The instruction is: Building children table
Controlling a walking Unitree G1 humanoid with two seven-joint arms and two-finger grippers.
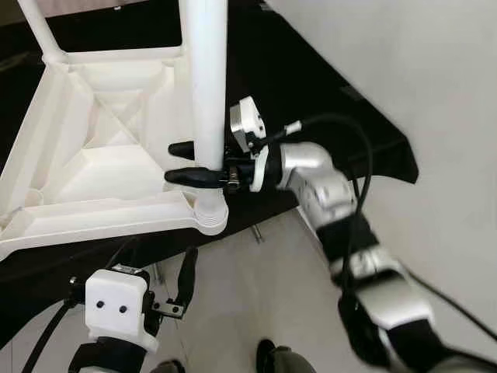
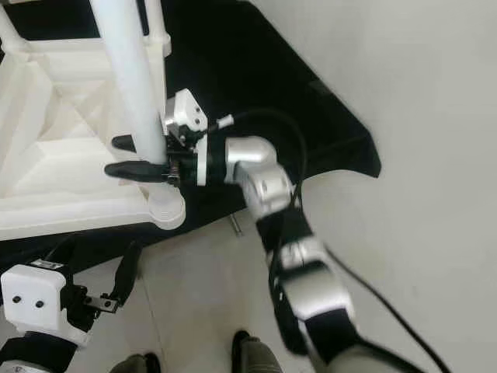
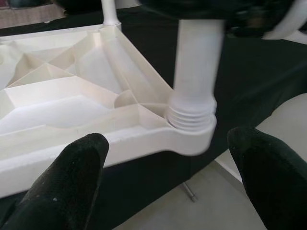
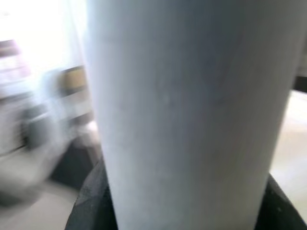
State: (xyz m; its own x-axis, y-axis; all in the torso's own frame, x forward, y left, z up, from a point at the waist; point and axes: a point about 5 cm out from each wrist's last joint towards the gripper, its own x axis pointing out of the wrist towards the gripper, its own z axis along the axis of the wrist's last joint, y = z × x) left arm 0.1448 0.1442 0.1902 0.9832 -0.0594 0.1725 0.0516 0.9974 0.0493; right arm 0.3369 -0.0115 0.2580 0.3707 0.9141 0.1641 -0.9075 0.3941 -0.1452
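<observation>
Tabletop [image 1: 93, 163]: upturned on a black-covered surface [image 1: 311, 85], ribbed underside facing up, one corner overhanging the near edge.
Left gripper [image 1: 183, 281]: low and in front of that edge, a little above the tabletop's level; fingers spread wide, holding nothing. Best kept ready to steady the tabletop rim should turning drag it.
Corner socket [image 3: 192, 130]: in the left wrist view, a few rings of thread visible above the collar, so probably not fully seated.
Table leg [image 1: 208, 85]: upright in the corner socket, rising out of the top of the eye views.
Right gripper [image 1: 186, 163]: closed on the table leg just above the socket, one finger either side.
Step in hand: likely screwing the leg home.
Doing it well: keep the leg square to the socket; turn in short bites; regrip low; stop once the thread rings vanish into the collar.
Risk: cross-threading if tilted; tabletop sliding off the edge.
</observation>
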